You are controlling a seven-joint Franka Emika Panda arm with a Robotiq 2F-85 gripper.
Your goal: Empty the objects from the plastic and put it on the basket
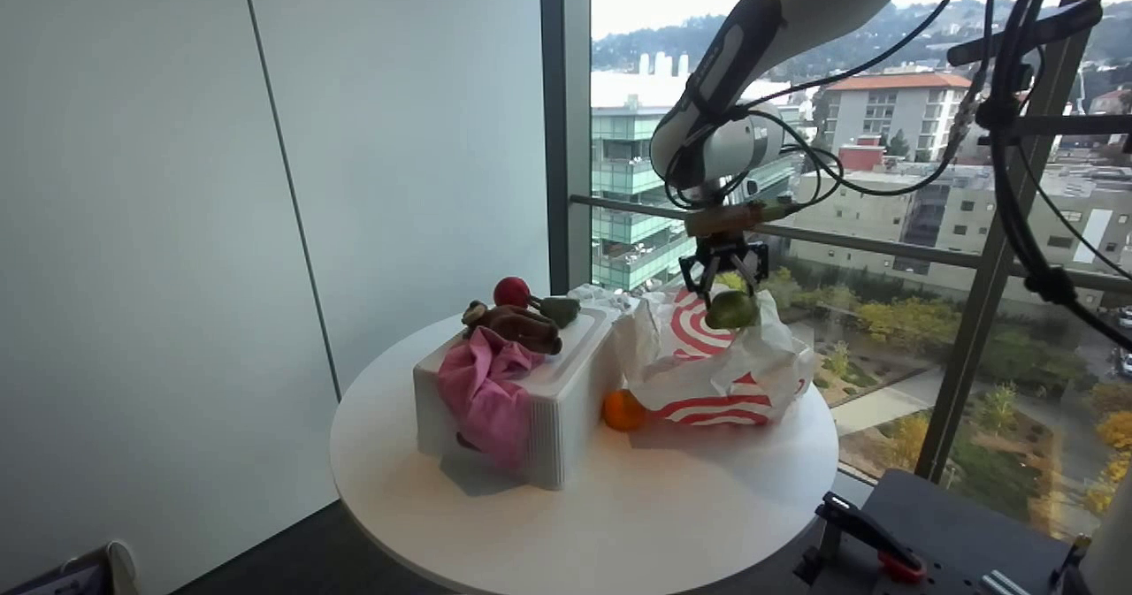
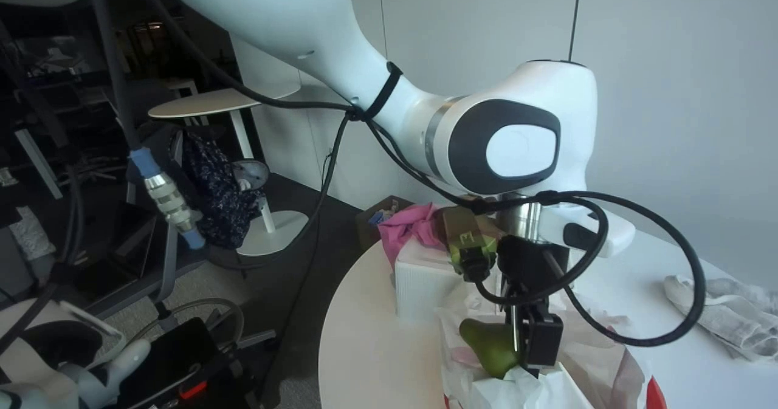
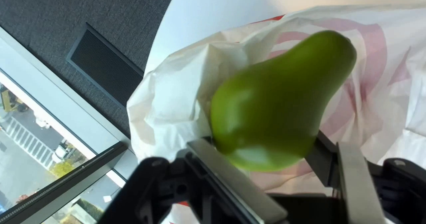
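In an exterior view the camera stood back from the round table (image 1: 672,515), looking down across it toward wall (image 1: 424,135) and window (image 1: 893,330); in an exterior view the camera sat close beside the arm (image 2: 328,44), facing wall and dim room (image 2: 67,111), table cropped. The wrist view looked down at close range past the gripper (image 3: 268,147) onto pear (image 3: 276,107) and bag (image 3: 372,117), which both exterior views shared.
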